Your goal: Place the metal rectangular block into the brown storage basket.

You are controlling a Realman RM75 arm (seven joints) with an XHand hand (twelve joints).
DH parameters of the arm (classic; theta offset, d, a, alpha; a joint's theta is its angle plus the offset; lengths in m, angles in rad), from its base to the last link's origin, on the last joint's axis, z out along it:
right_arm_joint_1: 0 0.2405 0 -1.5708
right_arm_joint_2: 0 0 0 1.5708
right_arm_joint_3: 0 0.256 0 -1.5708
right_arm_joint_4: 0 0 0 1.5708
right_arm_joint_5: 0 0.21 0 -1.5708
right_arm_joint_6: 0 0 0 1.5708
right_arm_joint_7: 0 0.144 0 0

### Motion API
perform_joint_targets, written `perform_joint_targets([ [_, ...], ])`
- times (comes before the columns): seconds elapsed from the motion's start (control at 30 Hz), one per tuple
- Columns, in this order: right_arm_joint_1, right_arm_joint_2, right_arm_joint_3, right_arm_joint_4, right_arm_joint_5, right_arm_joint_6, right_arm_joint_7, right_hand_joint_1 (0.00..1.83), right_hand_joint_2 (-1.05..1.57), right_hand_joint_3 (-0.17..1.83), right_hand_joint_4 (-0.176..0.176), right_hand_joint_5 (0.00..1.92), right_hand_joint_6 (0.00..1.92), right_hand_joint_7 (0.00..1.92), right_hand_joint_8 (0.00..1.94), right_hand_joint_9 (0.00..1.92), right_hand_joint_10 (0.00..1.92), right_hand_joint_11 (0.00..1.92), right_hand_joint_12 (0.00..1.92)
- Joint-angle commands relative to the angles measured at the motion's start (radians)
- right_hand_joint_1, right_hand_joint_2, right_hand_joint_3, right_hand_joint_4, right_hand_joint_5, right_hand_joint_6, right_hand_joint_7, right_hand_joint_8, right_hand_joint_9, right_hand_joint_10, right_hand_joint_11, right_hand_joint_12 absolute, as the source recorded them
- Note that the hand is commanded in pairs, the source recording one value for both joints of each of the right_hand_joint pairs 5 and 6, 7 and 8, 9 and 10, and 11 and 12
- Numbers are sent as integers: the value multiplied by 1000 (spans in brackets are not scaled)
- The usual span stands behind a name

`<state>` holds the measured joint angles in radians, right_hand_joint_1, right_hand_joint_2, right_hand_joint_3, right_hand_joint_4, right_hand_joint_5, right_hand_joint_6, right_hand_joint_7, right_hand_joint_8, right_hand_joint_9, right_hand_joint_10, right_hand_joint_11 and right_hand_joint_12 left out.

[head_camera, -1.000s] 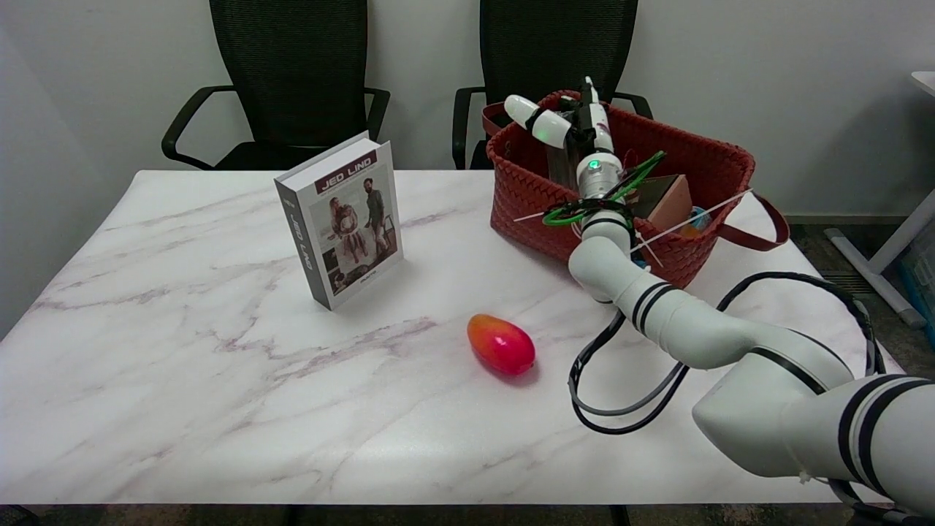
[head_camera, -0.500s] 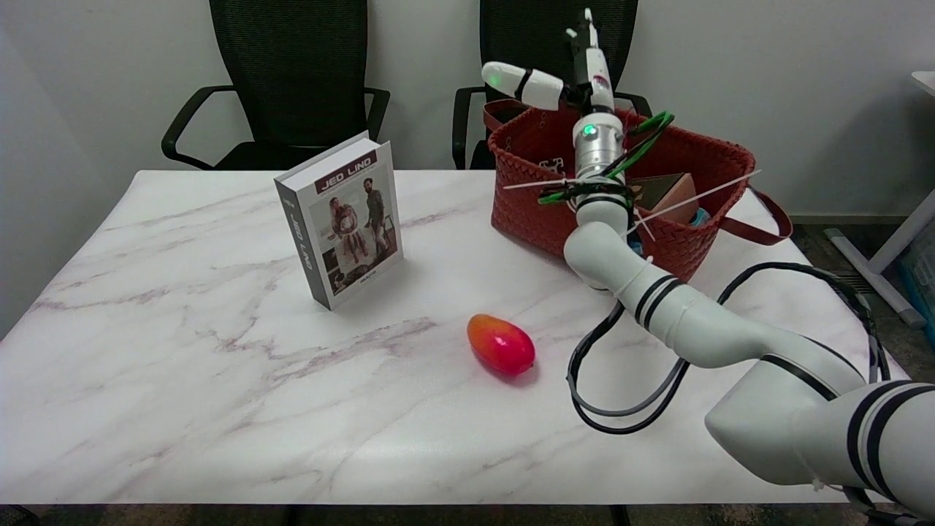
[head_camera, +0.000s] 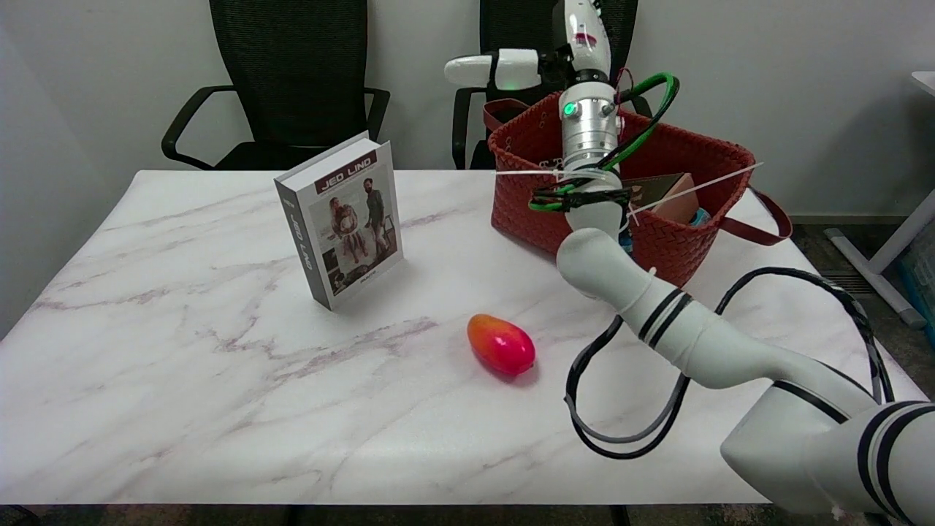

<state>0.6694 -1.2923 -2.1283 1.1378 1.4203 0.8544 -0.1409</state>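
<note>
Right hand (head_camera: 555,55) higher; marble table (head_camera: 182,351)

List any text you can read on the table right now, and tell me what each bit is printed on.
"JED LIND" on the banner across the front cover of the book.
"JED LIND" again, running down the book's spine.
A small line at the foot of the cover, under the photo: too small to read.
White marks inside the brown storage basket, by the arm: partly hidden, unreadable.
Nothing readable on the mango.
</note>
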Motion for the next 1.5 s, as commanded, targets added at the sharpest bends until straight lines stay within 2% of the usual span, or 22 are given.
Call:
perform_joint_targets([
  [0.03,-225,-2,-82,374,-201,110,-381,1002,109,-152,0,0,0,0,0,0,0,0,0],
  [0.17,-288,-22,-92,420,-305,143,-381,1019,153,-92,0,0,0,0,0,0,0,0,0],
  [0.33,-381,-38,-109,452,-436,192,-381,1003,189,149,0,0,0,0,0,0,0,0,0],
  [0.47,-445,-46,-135,456,-520,260,-381,1038,290,219,0,0,0,0,0,0,0,0,0],
  [0.87,-598,-91,-187,401,-582,357,-381,1054,422,357,0,0,0,0,0,0,0,0,0],
  [1.2,-594,-117,-220,274,-579,362,-365,1075,558,591,0,53,53,3,3,87,87,0,0],
  [1.5,-626,-121,-224,182,-567,381,-253,1102,653,730,0,106,106,114,114,163,163,96,96],
])
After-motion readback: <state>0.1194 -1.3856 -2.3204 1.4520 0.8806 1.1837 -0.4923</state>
